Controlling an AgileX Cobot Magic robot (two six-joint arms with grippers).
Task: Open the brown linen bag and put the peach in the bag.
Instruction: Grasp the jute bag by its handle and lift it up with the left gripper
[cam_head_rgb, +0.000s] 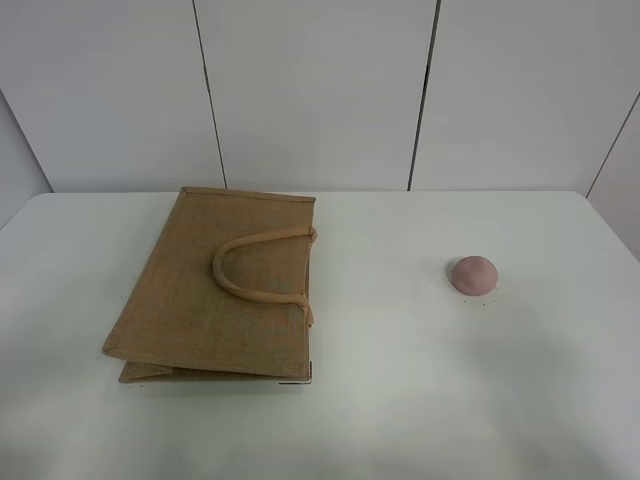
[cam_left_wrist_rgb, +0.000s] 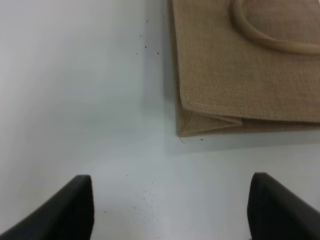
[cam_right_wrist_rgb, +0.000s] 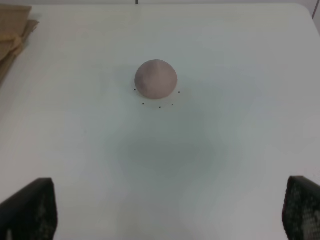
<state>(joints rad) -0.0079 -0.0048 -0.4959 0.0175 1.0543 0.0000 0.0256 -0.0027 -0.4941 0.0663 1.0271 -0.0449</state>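
The brown linen bag lies flat and closed on the left of the white table, its rope handles looped on top. The peach sits alone on the right of the table. Neither gripper shows in the high view. In the left wrist view my left gripper is open and empty, a short way off from the bag's corner. In the right wrist view my right gripper is open and empty, with the peach ahead of it and apart from it.
The white table ends at a white panelled wall behind. A corner of the bag shows at the edge of the right wrist view. Small dark specks lie on the table around the peach.
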